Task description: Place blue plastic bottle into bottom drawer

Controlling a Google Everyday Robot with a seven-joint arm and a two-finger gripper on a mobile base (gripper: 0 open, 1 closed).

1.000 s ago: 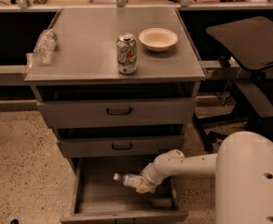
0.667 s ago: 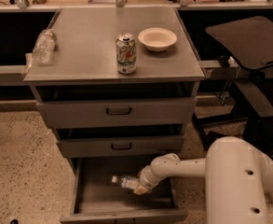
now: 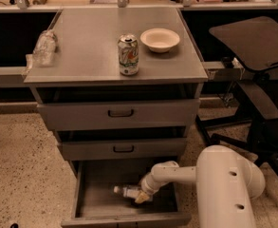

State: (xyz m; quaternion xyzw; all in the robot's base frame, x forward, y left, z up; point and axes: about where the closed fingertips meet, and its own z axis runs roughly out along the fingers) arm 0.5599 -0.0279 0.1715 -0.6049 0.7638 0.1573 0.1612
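The hand (image 3: 142,197) reaches into the open bottom drawer (image 3: 98,201), having released the blue plastic bottle (image 3: 125,191) on its floor; only withdrawal seems left.

1. The arm (image 3: 176,174) is a smooth, cream-white tube with a glossy plastic look.
2. Its nearest link (image 3: 228,189) is a bulky rounded cylinder in the same cream white, with two small dark holes (image 3: 232,173) in its shell.
3. Toward the wrist (image 3: 150,182) the tube narrows in ringed steps.
4. The gripper (image 3: 142,197) is a small, pale tan tip, low inside the bottom drawer (image 3: 98,201).
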